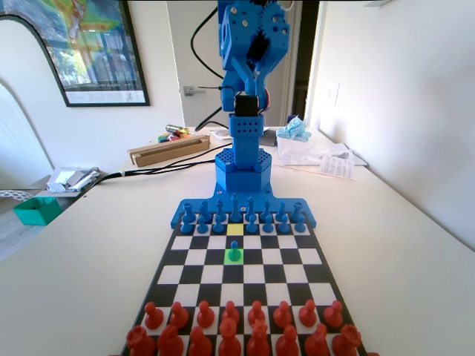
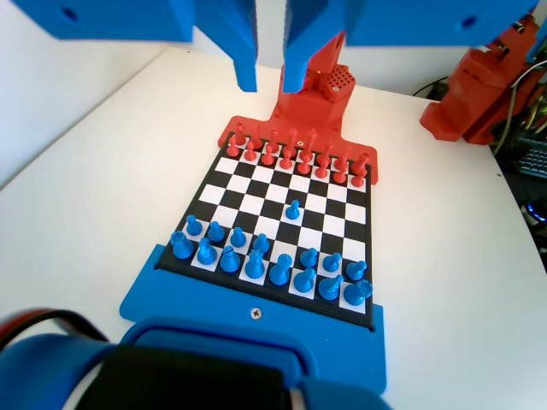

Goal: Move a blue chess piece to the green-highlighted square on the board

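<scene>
A smooth white table (image 1: pixel 415 245) carries the flat black-and-white chequered chessboard (image 1: pixel 194 257), with a long cardboard box (image 1: pixel 169 149) and loose printed papers (image 1: pixel 335 165) lying at its far end.

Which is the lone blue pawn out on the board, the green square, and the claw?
blue pawn (image 1: pixel 234 253), fixed view, its body.
green square (image 1: pixel 228 259), fixed view, bare corner.
gripper (image 2: pixel 268 84), wrist view, gap between fingertips.

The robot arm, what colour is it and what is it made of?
The arm is bright blue plastic with small screw holes, a black motor block in its middle and black cables behind. Its gripper has two flat blue fingers.
</scene>
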